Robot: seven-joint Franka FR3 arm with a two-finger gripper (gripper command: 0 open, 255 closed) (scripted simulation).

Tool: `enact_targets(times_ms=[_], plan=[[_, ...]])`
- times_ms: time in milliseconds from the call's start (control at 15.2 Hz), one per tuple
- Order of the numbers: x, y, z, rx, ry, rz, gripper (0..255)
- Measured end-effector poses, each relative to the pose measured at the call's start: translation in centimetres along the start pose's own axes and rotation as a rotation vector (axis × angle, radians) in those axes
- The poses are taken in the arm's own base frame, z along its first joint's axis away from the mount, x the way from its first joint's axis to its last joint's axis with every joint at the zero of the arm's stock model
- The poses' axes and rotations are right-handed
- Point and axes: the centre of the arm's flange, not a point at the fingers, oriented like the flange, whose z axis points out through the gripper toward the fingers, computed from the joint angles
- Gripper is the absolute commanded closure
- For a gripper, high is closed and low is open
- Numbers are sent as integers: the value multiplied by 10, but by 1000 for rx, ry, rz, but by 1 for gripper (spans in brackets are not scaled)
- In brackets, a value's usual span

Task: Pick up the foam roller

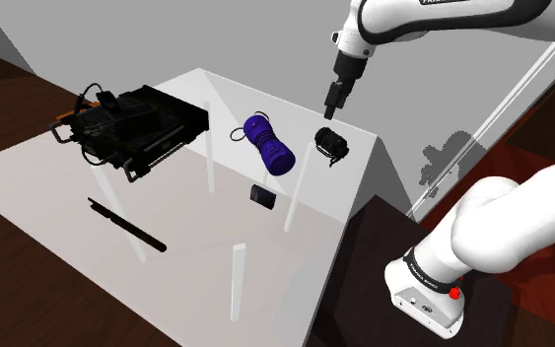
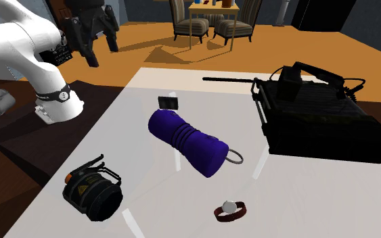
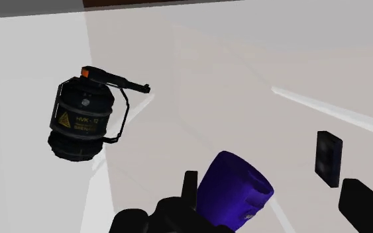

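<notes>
The foam roller point(image 1: 268, 145) point(image 2: 187, 143) point(image 3: 234, 188) is a dark purple ribbed cylinder with a wire loop at one end. It lies on its side on the white table point(image 1: 196, 266). My gripper point(image 1: 332, 99) point(image 2: 101, 51) point(image 3: 277, 198) hangs open in the air above the table's far right part, higher than the roller and to its right in the shoulder view. In the wrist view the roller's end lies below and between the spread fingers, close by one finger point(image 3: 190, 188), and is not clasped.
A black grenade-like canister point(image 1: 330, 144) point(image 2: 92, 192) point(image 3: 80, 119) lies near the roller. A small black card point(image 1: 263, 197) point(image 3: 328, 157), a large black case point(image 1: 132, 126) point(image 2: 321, 118), a long black rod point(image 1: 127, 225) and a wristwatch point(image 2: 230, 210) share the table.
</notes>
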Motion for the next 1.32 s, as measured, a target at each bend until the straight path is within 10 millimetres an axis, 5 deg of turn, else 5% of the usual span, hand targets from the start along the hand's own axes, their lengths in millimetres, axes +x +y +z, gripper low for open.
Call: enact_targets(times_ms=[792,1320], plan=[[134,24,85,-65,-40,-277,0],[221,19,146,-107,-68,-461,0]])
